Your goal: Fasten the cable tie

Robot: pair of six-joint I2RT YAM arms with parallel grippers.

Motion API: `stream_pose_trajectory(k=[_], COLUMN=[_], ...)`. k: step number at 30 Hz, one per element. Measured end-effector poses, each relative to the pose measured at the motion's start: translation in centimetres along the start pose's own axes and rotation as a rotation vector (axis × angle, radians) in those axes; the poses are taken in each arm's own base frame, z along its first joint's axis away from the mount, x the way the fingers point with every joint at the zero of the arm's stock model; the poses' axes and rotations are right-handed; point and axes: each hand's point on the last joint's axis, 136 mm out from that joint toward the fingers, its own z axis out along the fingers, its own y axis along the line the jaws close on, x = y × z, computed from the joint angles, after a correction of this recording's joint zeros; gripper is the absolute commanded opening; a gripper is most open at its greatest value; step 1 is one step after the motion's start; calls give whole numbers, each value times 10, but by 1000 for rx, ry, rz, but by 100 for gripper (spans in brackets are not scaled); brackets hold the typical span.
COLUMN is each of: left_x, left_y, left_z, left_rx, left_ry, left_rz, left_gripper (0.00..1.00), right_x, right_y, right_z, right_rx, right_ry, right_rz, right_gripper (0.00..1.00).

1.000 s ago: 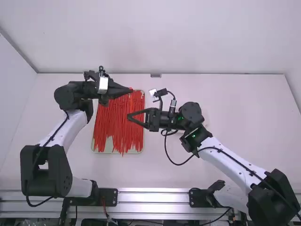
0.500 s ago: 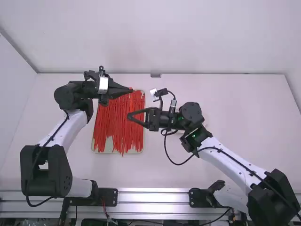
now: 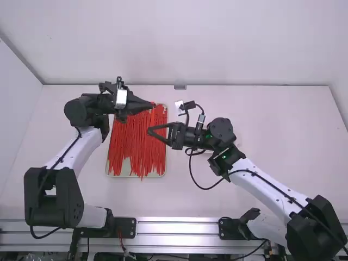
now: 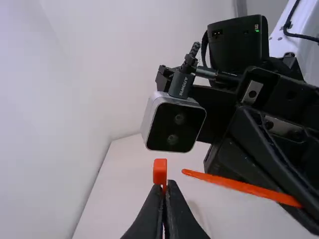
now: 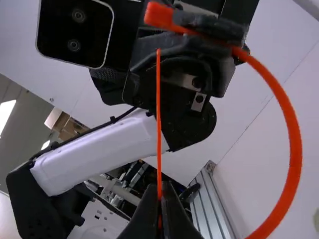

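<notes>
Pinching the square head of a red cable tie (image 4: 160, 171), the left fingers (image 4: 149, 215) are clenched flat on it, so that the head stands just clear of their tips. Seen from above, the left fingers (image 3: 144, 103) sit over the far edge of a tray (image 3: 156, 174) that lies on the white counter (image 3: 272, 119) and carries a loose pile of spare ties (image 3: 136, 141), all red and lying roughly lengthwise. The right fingers (image 3: 157, 129) point toward the left arm from the other side, near the tray's right edge and a little nearer the camera than the left ones, with the two sets of tips close together but apart. In the right wrist view the right fingers (image 5: 150, 211) are closed on the thin tail of the same cable tie (image 5: 158, 99), which runs straight from them toward the left arm's gripper. From the head, held in the left fingers (image 5: 209, 26), the strap bends out in a wide arc and comes back round toward the right fingers, forming an open loop. The left wrist view shows the tail as a flat pointed strip beside the head, its tip near the head but not through it, with the right arm's wrist camera (image 4: 173, 122) just behind.
</notes>
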Motion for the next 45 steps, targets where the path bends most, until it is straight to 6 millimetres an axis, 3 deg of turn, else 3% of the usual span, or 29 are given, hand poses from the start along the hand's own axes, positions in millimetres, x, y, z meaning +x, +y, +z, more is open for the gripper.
stream_pose_trajectory(k=[45], left_x=[1], left_y=[-5], left_z=[5], left_rx=[12], left_ry=[-7], left_rz=[30], left_gripper=[1], right_x=[-9], right_y=[0], right_z=[-4], right_rx=[1], right_ry=[-30], right_rz=[-19], right_gripper=[0])
